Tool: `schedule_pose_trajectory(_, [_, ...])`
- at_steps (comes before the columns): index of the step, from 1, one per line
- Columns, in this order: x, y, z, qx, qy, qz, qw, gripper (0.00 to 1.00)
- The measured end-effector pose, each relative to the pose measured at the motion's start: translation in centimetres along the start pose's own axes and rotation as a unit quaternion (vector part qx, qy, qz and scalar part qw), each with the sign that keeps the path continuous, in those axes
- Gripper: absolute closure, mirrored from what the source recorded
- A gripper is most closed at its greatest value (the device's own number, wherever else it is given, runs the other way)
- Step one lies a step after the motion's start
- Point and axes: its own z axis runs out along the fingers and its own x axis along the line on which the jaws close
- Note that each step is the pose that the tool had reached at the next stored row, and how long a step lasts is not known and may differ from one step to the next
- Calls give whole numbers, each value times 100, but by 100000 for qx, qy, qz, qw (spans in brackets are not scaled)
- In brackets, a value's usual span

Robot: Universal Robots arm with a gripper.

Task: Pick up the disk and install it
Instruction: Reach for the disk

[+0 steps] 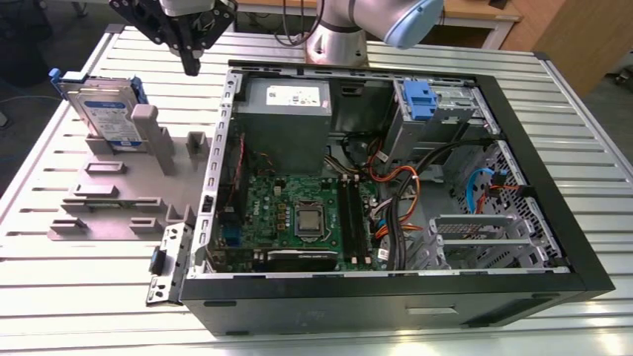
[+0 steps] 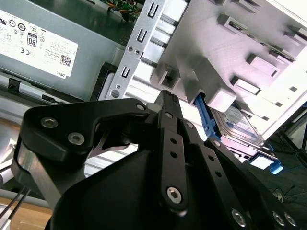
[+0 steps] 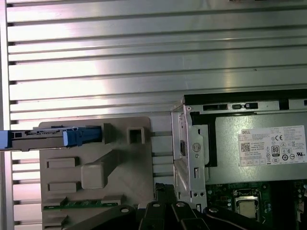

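The disk [image 1: 104, 111] stands on edge in a slot of the grey holder block [image 1: 118, 200] at the exterior view's left. Its silver body carries a blue-and-white label, and a blue carrier frame runs round it. My gripper [image 1: 190, 67] hangs above the table between the disk and the computer case, higher than the disk and apart from it. Its black fingers are shut with nothing between them. The first wrist view looks down on the disk [image 3: 48, 138] edge-on. In the second wrist view the disk [image 2: 242, 127] lies beyond the fingertips [image 2: 165, 96].
The open computer case [image 1: 514, 133] fills the middle and the exterior view's right, with its grey power supply [image 1: 287, 100] and motherboard [image 1: 296, 215] inside. A blue latch piece [image 1: 419, 100] sits at the drive bay [image 1: 455, 111]. The ribbed metal table [image 1: 148, 44] surrounds it all.
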Motion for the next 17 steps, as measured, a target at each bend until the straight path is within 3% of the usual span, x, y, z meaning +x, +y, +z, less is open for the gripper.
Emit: schedule_pose_trajectory(17, [77, -6, 3, 0, -1, 1, 100000, 89])
